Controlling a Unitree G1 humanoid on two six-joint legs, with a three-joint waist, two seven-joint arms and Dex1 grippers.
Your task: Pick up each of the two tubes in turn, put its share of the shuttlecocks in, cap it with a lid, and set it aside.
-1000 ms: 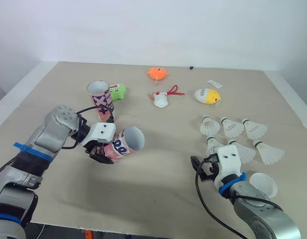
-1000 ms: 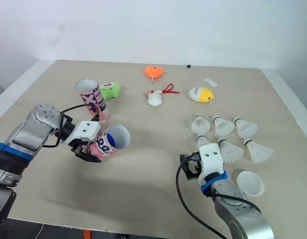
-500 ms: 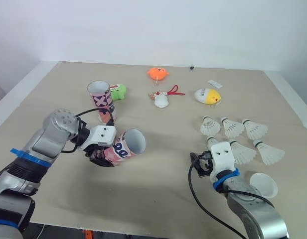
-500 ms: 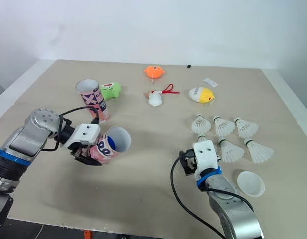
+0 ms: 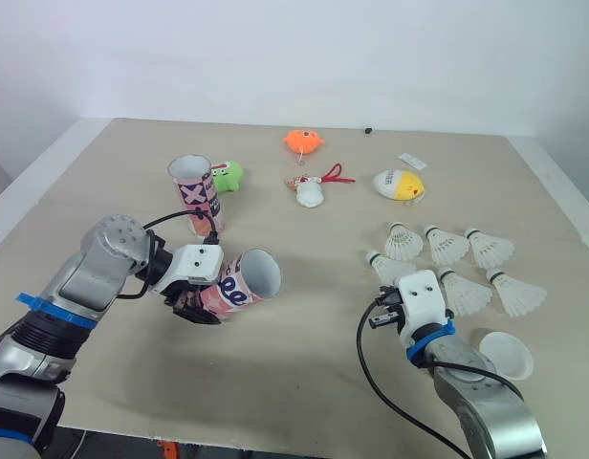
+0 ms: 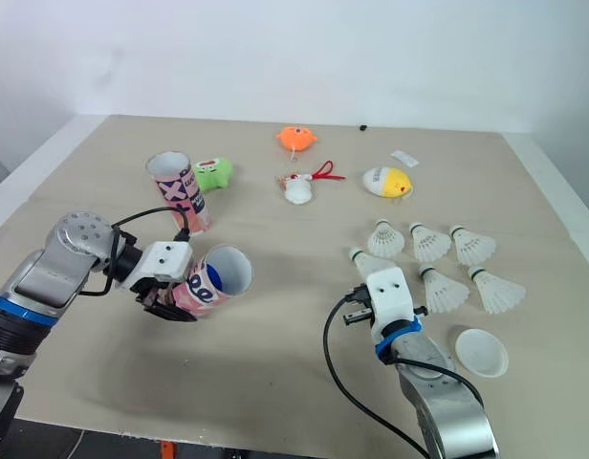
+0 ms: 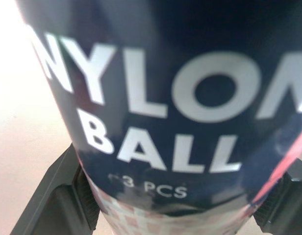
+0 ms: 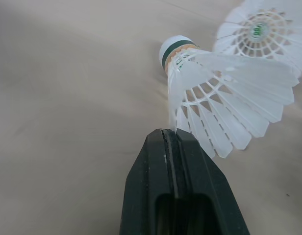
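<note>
Tube [image 5: 239, 287] sits tilted at near left on the table [image 5: 304, 373], mouth facing right, grasped by the left gripper [image 5: 201, 304]. You see the second tube [image 5: 193, 191] upright just beyond it.

Left wrist view: black fingers [image 7: 58, 196] clamp both sides of the tube.

Right wrist view: the right gripper [image 8: 169, 134] is clenched on the skirt edge of one shuttlecock [image 8: 214, 98].

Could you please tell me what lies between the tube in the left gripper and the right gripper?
Nothing: the eye views show bare table between the tube and the right gripper, which pinches a shuttlecock.
</note>
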